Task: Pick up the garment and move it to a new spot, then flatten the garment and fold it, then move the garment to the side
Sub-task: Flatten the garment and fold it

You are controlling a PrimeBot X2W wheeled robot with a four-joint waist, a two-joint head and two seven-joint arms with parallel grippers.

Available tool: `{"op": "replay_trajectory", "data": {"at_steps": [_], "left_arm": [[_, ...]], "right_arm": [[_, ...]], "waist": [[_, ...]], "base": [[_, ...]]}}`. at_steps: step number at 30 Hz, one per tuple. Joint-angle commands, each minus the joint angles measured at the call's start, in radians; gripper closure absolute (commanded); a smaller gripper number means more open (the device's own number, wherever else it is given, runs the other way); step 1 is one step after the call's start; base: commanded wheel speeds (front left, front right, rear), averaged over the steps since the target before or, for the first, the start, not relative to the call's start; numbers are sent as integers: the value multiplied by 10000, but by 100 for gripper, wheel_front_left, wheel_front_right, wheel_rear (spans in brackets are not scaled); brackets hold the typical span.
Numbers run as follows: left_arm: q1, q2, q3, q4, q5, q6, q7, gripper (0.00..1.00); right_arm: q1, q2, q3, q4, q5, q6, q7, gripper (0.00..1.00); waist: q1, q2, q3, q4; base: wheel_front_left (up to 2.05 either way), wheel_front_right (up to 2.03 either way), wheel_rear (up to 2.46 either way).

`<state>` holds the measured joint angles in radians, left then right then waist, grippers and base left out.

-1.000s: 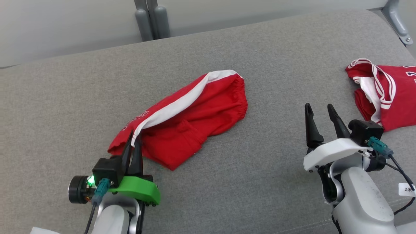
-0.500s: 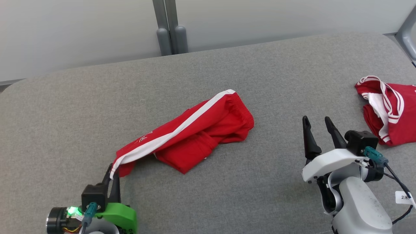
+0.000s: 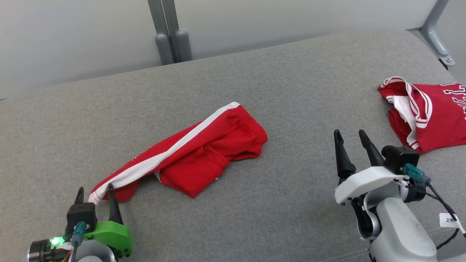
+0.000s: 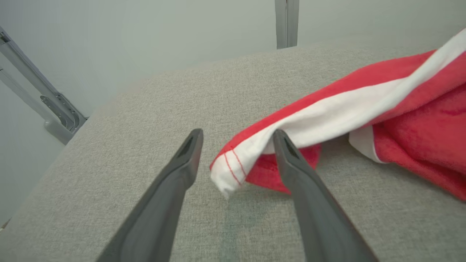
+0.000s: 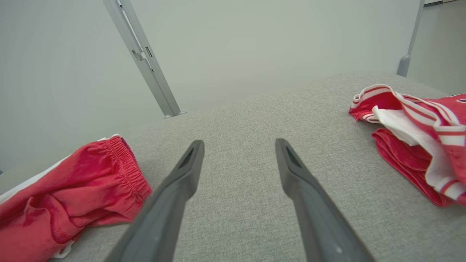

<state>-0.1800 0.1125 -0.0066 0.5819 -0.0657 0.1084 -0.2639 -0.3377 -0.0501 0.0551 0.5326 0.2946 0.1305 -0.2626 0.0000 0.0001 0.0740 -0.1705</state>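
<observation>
Grey cushioned surface [image 3: 309,72], with the red shorts [image 3: 204,153] lying rumpled near its middle.
At the shorts' near-left end the left gripper [image 3: 95,188] has its fingers spread wide, the white-striped hem lying loose between them. Off to the right, well apart from the shorts, the right gripper [image 3: 349,133] hovers with fingers wide and empty, near a red jersey [image 3: 437,116].

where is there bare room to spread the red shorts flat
Widest bare grey surface lies between the red shorts and the jersey, ahead of the right gripper. The far strip behind the shorts is free. Crowded: near left, where the left gripper straddles the shorts' hem.
</observation>
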Motion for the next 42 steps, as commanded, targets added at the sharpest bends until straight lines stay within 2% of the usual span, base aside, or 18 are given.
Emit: {"op": "replay_trajectory", "data": {"at_steps": [1, 5, 9, 13, 21, 29, 42], "left_arm": [[249, -28, 210, -147, -168, 126, 1, 0], [566, -394, 660, -914, -575, 205, 3, 0], [840, -564, 883, -1810, -909, 87, 1, 0], [985, -610, 531, -2205, -1216, 133, 3, 0], [1306, -591, -210, -2016, -1600, 322, 1, 0], [1551, -591, -434, -1604, -1963, 171, 3, 0], [1332, -594, -136, -1098, -2377, -125, 1, 0]], "right_arm": [[67, -14, 25, -76, 35, 2, -28, 0], [-14, -17, 47, -321, 32, 2, -28, 0], [24, -17, 98, -739, -182, 2, -28, 0], [238, -14, 277, -1263, -744, 2, -28, 0], [833, -18, 1006, -1443, -1679, 2, -28, 0], [1282, -18, 1278, -1149, -1511, 2, -28, 0], [1315, -17, 1322, -1098, -1335, 2, -28, 0]], "waist": [[0, -1, 18, -10], [0, -1, 63, 60], [0, -1, 52, 150], [0, -1, -44, 176], [0, -1, -366, 200], [0, -1, -584, 340], [0, -1, -605, 534]], "base": [[0, 0, 0], [0, 0, 0], [0, 0, 0], [0, 0, 0], [0, 0, 0], [0, 0, 0], [0, 0, 0]]}}
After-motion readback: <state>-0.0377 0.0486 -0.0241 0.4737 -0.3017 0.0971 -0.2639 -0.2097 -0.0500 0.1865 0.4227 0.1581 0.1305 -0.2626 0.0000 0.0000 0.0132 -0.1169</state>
